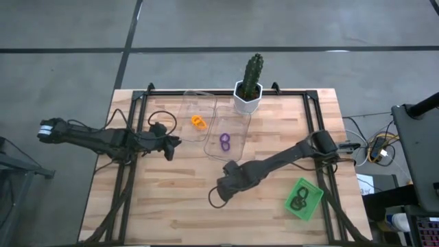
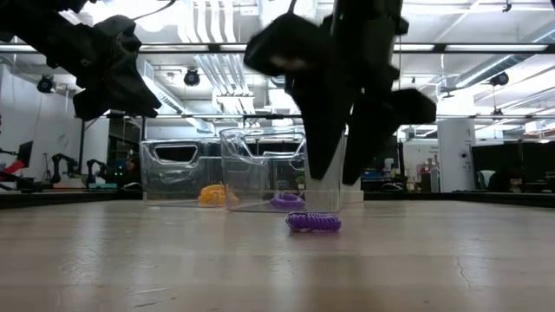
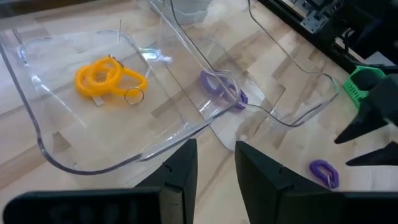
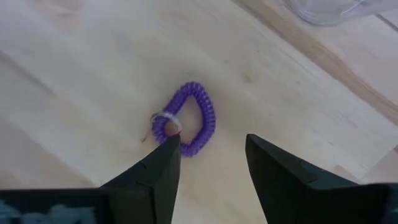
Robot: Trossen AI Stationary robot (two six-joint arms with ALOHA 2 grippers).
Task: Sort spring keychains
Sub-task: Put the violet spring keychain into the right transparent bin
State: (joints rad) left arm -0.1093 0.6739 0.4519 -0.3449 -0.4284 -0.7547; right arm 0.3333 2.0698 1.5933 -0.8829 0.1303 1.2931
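High view, whole table: two clear trays [image 1: 197,110] lie side by side near the cactus pot [image 1: 248,96]; the one nearer the left arm holds an orange keychain [image 1: 199,122], the other a purple keychain [image 1: 225,142]. A green tray [image 1: 310,204] near the right arm holds black keychains [image 1: 298,202].
High view, arms: the left gripper [image 1: 169,148] hangs just beside the orange tray; the right gripper [image 1: 224,186] reaches to mid-table, and its own bulk hides what lies beneath it.
Right wrist view, loose keychain: a purple coil [image 4: 189,126] with a small metal ring lies flat on bare wood (no tray under it), between the widely parted fingers [image 4: 158,171], one tip just beside it.
Low view, height: the right gripper [image 2: 334,178] hovers above that purple coil [image 2: 313,222], fingertips clear of the table.
Left wrist view, left pincer: the fingers [image 3: 180,171] stand a narrow gap apart, holding nothing, at the edge of the orange tray.
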